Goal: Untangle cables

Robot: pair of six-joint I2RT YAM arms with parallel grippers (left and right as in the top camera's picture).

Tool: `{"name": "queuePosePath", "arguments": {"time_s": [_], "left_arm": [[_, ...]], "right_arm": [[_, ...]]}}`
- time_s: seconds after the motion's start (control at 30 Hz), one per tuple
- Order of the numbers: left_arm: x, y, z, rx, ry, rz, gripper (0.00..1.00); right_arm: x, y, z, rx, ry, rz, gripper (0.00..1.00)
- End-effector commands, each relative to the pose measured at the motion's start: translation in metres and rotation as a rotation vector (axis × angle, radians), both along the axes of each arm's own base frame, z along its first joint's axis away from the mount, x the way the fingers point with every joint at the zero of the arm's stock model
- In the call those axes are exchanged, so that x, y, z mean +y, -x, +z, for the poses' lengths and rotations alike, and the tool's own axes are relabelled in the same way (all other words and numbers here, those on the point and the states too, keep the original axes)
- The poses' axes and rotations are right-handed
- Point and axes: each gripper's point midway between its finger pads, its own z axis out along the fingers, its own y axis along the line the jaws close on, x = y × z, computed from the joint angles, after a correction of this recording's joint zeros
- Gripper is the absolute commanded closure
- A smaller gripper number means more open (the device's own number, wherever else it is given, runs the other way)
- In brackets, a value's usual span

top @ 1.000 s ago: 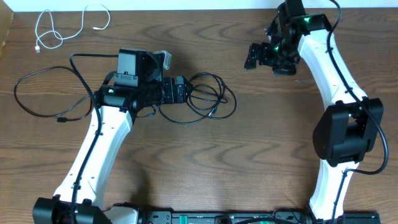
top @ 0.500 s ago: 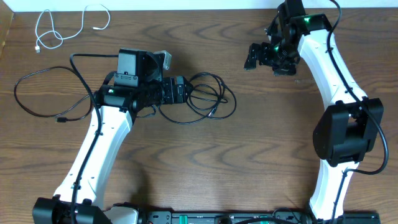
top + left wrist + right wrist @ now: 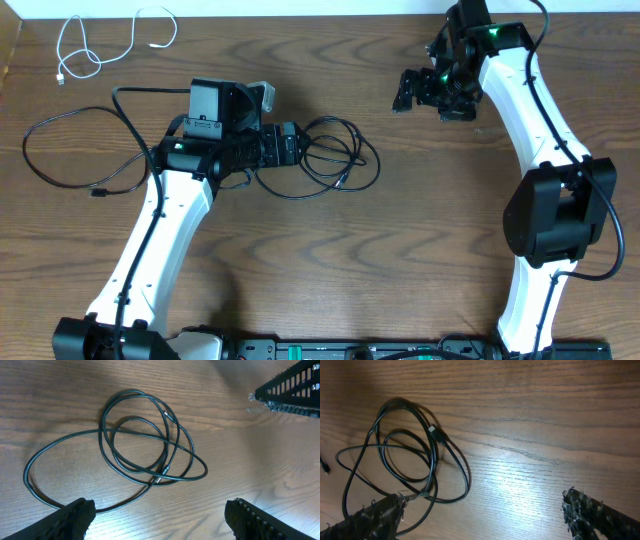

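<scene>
A black cable point(image 3: 352, 152) lies in loose crossed loops on the wooden table, its loops overlapping in the left wrist view point(image 3: 165, 445). My left gripper point(image 3: 298, 146) stands open at the coil's left edge, its jaws point(image 3: 160, 520) wide with part of a loop and bare wood between them. One loop passes by the left fingertip point(image 3: 72, 517). My right gripper point(image 3: 405, 92) hangs open to the upper right of the coil, with the same cable point(image 3: 433, 457) at the left of its view and the gripper point(image 3: 485, 517) holding nothing. A second black cable point(image 3: 97, 191) loops at the left. A thin white cable point(image 3: 63, 76) lies at the far left corner.
Thick black cords run along both arms to the robot bases point(image 3: 350, 350) at the front edge. The table's back edge meets a white wall. The right gripper point(image 3: 295, 385) shows at the top right of the left wrist view.
</scene>
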Motion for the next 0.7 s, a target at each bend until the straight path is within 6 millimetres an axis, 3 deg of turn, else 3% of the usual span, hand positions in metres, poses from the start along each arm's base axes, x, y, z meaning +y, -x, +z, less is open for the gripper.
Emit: {"name": "queuePosePath", "arguments": {"time_s": [0.0,0.13,0.23,0.3,0.4,0.67], "left_arm": [[-0.004,-0.007,-0.001,-0.038,-0.025,-0.034,0.11],[-0.011,-0.019,-0.008,-0.119,-0.076,-0.122,0.11],[-0.014,-0.025,-0.021,-0.089,-0.08,-0.106,0.11],[-0.015,-0.024,-0.03,-0.001,-0.031,-0.019,0.18],[-0.015,-0.021,-0.041,0.155,0.053,0.146,0.19],[-0.026,-0.016,-0.044,0.412,0.24,0.479,0.18]], "right_arm": [[0.001,0.001,0.011,-0.021,-0.004,-0.007,0.01],[0.002,-0.001,0.012,-0.027,-0.012,-0.015,0.01],[0.007,-0.014,0.017,-0.058,-0.047,-0.086,0.01],[0.013,-0.01,0.018,-0.025,-0.085,-0.114,0.01],[0.026,0.005,0.022,0.048,-0.174,-0.091,0.01],[0.028,0.002,0.022,0.029,-0.157,-0.085,0.01]]}}
